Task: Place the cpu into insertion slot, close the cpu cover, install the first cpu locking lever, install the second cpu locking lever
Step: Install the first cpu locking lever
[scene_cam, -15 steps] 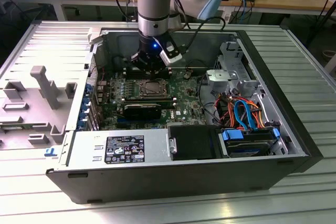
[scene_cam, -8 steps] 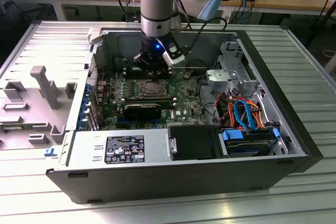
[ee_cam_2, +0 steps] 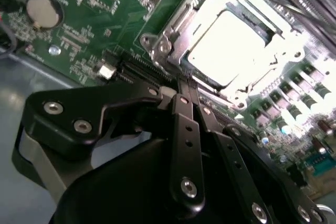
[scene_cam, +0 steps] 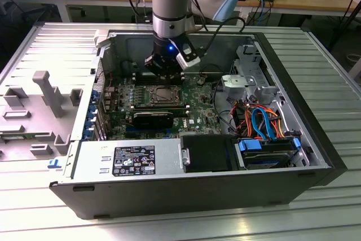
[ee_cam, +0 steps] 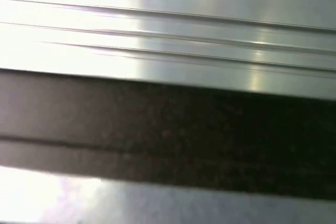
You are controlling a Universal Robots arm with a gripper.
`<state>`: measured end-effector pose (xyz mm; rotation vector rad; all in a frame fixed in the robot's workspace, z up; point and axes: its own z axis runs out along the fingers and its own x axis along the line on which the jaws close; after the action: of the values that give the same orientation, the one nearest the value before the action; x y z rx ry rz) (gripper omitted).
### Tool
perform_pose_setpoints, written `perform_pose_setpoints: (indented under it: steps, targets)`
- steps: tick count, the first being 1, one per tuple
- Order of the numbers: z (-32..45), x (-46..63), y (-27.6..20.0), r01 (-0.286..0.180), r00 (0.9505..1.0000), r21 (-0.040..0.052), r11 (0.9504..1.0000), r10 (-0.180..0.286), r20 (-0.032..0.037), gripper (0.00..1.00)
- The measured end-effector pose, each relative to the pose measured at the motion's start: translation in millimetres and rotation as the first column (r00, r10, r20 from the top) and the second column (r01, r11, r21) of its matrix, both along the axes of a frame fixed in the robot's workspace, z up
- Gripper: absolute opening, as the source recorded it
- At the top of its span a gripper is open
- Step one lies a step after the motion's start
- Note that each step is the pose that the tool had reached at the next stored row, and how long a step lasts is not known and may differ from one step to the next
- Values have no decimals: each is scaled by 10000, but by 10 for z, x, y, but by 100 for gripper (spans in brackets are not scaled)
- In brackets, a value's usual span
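One gripper (ee_cam_2: 185,94), fingers pressed together and holding nothing, hovers just beside the insertion slot (ee_cam_2: 157,43), where the cpu (ee_cam_2: 226,51) sits under the closed cpu cover (ee_cam_2: 181,27), likely to work a lever.

Arm: 1 silver and light-blue jointed robot arm (scene_cam: 169,4), coming down nearly vertical from above in the exterior view.
Wrist: a small blue light glows on it.
Gripper: black metal 2-finger gripper (ee_cam_2: 184,90), pointing down; in the second wrist view the fingers are pressed together, nothing between them.
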<state>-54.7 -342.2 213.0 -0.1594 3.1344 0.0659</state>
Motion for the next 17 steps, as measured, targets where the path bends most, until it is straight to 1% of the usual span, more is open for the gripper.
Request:
perform_pose_setpoints:
  steps: [2, 3, 4, 6, 7, 9, 10, 12, 13, 14, 17]
  targets:
    - [39, 0, 0, 0, 10000, 0, 10000, 0, 1, 11]
    - [45, 0, -5, -1, 10000, 0, 10000, 1, 1, 11]
    - [45, 3, -34, 1, 10000, 1, 10000, -1, 0, 11]
    - [44, 6, -77, 0, 10000, 2, 10000, 0, -8, 11]
    - [44, 12, -110, 0, 10000, 3, 10000, 0, -18, 11]
    - [44, 13, -139, -1, 10000, 3, 10000, 1, -20, 11]
    - [45, 12, -166, -1, 10000, 18, 10000, 1, -21, 11]
    - [44, 13, -180, -1, 10000, 25, 10000, 1, -19, 11]
    - [44, 13, -196, 0, 10000, 28, 10000, 0, -20, 11]
    - [44, 13, -227, 0, 10000, 40, 10000, 0, -20, 11]
    - [44, 14, -279, 0, 10000, 60, 10000, 0, -21, 11]
